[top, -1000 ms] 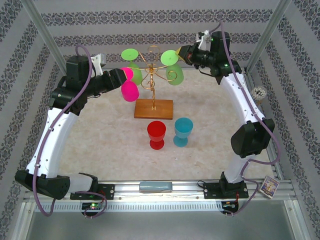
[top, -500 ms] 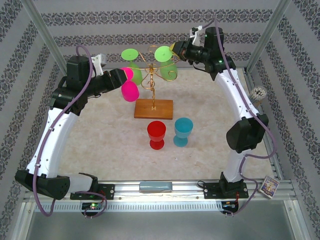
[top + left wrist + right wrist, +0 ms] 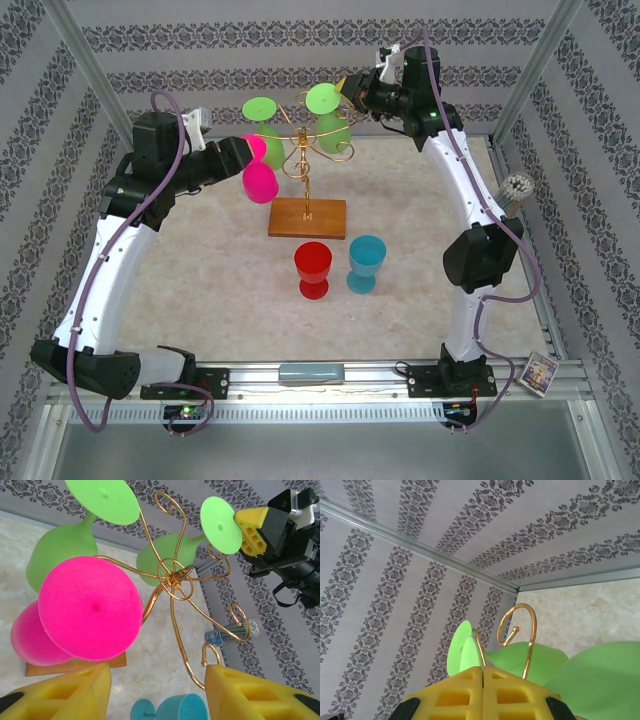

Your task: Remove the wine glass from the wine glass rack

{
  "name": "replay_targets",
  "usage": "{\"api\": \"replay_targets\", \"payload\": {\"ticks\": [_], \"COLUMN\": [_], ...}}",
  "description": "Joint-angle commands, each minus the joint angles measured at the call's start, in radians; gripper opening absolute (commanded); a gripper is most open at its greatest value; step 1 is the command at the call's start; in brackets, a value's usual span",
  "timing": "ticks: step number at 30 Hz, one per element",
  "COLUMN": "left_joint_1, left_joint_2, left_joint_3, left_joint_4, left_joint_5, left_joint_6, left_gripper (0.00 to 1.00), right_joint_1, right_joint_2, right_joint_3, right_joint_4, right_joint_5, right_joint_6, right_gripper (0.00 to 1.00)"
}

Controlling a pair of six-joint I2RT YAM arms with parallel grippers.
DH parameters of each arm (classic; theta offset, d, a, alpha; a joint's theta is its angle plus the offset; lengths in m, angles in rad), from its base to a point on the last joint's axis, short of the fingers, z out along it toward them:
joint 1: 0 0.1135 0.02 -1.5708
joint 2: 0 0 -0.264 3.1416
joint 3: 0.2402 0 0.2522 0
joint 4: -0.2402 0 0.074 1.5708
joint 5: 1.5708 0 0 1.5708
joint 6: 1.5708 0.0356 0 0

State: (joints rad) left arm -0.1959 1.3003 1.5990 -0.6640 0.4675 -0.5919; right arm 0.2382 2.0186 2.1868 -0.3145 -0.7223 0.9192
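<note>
Top external view: the right gripper (image 3: pixel 348 90) has its jaws pinched shut on the foot of the green wine glass (image 3: pixel 322 98), at the upper right scrolls of the wine glass rack (image 3: pixel 307 218). Left of the rack, the left gripper (image 3: pixel 250 150) has its jaws apart beside a pink glass (image 3: pixel 258 183).

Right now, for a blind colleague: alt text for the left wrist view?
A pink wine glass hangs on the gold wire rack before the open left gripper; the right gripper pinches the foot of a green glass.
</note>
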Motion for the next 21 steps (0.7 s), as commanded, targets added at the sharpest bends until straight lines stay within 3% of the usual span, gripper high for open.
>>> {"api": "replay_targets", "payload": {"ticks": [1,21], "left_joint_1": [0.012,0.014], "left_joint_2": [-0.025,-0.03], "left_joint_3": [-0.007,-0.005], "left_joint_4": [0.04,0.0], "left_joint_5": [0.015,0.026], "left_joint_6": [-0.009,0.013], "left_gripper": [0.53,0.53], "right_joint_1": [-0.003,-0.105], "right_joint_2": [0.014,0.008], "right_joint_3": [0.052,0.049], "right_joint_4": [0.003,0.01], "right_joint_5": [0.017,0.056], "right_joint_6": [0.013,0.023], "right_gripper": [0.0,0.0]}}
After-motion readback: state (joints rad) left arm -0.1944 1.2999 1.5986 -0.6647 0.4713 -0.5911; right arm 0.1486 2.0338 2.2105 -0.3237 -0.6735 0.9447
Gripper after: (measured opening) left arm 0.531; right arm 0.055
